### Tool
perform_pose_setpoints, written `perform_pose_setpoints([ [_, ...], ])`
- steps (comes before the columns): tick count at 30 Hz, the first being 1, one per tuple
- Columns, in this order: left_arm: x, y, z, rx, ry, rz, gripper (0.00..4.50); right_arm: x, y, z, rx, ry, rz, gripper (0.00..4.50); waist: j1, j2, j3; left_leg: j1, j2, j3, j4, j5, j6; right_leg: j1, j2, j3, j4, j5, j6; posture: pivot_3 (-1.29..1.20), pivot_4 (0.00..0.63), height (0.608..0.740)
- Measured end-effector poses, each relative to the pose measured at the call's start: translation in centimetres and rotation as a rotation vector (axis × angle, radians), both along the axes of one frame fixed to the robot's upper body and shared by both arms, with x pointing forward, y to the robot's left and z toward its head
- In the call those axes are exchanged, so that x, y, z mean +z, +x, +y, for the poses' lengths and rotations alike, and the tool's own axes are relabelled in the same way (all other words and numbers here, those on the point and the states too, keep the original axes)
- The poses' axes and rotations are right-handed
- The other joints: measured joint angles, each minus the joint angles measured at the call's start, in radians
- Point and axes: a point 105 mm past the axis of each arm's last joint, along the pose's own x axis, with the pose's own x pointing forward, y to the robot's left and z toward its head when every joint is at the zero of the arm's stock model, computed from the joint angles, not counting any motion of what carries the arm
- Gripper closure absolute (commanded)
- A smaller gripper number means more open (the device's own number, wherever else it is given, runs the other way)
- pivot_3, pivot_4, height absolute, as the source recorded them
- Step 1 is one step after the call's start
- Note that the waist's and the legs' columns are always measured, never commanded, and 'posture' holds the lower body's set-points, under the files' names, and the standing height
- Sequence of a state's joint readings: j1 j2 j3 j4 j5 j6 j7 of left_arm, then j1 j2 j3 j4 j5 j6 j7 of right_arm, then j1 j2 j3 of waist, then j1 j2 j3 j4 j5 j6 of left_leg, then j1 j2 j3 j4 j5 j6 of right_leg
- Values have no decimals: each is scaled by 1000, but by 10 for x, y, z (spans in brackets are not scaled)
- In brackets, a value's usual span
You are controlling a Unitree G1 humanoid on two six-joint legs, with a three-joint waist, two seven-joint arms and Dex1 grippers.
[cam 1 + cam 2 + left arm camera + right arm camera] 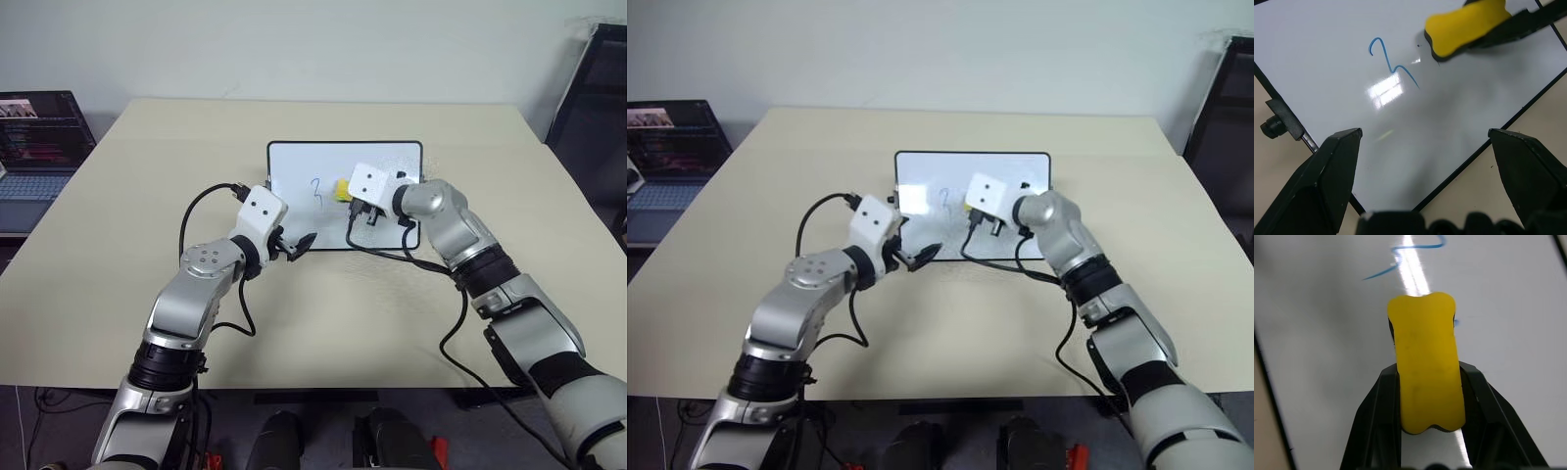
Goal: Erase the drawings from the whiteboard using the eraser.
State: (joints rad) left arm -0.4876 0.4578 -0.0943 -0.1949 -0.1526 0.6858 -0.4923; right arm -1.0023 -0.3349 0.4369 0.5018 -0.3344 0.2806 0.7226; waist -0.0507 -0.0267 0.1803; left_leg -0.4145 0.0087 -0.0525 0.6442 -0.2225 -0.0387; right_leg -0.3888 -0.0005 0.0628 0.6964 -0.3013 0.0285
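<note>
Both arms are built of smooth silver-grey shells joined by black ribbed rings at elbow and forearm. The left arm's elbow joint carries a round silver cap with a ring of small dark screw holes. Each wrist ends in a white boxy housing marked with two small dark dots on its upper face. Thin black cables loop loosely from each wrist housing back along the arm. The left gripper (297, 247) and the right gripper (1428, 396) each have two matt black fingers (1334, 171), broad at the root, wedge-shaped, tapering to blunt angular tips.
</note>
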Motion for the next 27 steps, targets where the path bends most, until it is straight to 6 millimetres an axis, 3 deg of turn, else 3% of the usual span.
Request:
perform_pose_setpoints([
  [5, -1, 0, 0, 0, 0, 3, 0, -2, 2, 0, -5, -18, -40, 3326, -1, 0, 0, 1, 0, 0, 1, 0, 0, 1, 0, 0, 1, 0, 0, 0, 150, 740],
  [12, -2, -1, -1, -2, 1, 4, 0, 20, 18, -18, -77, -25, -143, 3326, 2, 0, 0, 1, 0, 0, 1, 0, 0, 1, 0, 0, 1, 1, 0, 0, 150, 740],
  [19, -2, -1, -2, -6, 1, 6, 0, 8, 8, -32, -53, -67, -88, 3326, 9, 0, 0, 2, 0, 0, 1, 0, 0, 2, 0, 0, 1, 1, 0, 0, 150, 740],
  [27, -2, -1, -2, -8, 1, 6, 0, -1, 3, -11, -22, -46, -91, 3326, -10, 0, 0, 4, 1, 2, 0, 0, 0, 2, 1, 1, 1, 1, -1, 0, 150, 740],
])
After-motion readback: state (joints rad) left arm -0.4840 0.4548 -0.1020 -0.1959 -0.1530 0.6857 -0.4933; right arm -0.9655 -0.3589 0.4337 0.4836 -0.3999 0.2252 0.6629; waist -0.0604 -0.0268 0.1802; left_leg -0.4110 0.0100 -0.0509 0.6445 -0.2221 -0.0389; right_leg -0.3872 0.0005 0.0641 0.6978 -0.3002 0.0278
